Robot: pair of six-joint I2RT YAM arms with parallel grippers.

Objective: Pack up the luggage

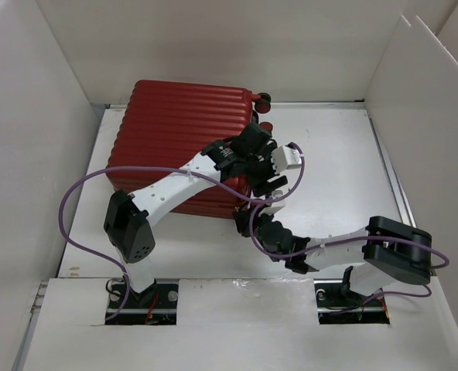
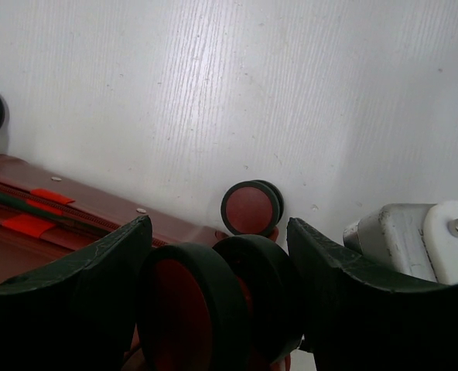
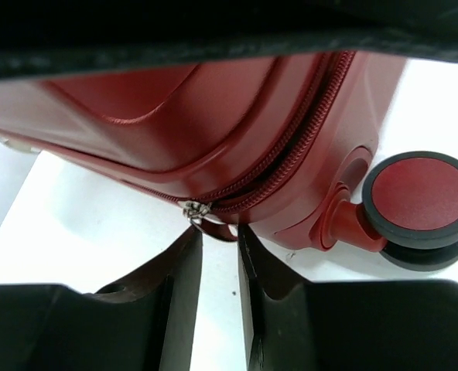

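The dark red ribbed luggage (image 1: 175,131) lies closed and flat at the back left of the table. My left gripper (image 1: 261,135) is at its right end. In the left wrist view the left gripper (image 2: 217,226) has its jaws on either side of a black-and-red double wheel (image 2: 213,301), touching it; a second wheel (image 2: 251,207) stands beyond. My right gripper (image 1: 243,222) is at the near right corner. In the right wrist view the right gripper (image 3: 217,230) has its tips on either side of the zipper pull (image 3: 217,229) under the slider (image 3: 194,209). The zip (image 3: 291,147) gapes slightly.
White board walls stand on the left (image 1: 28,116), back and right (image 1: 422,100). The white table (image 1: 329,154) stretches to the right of the suitcase. A corner wheel (image 3: 421,197) shows beside the right gripper. Purple cables loop from both arms.
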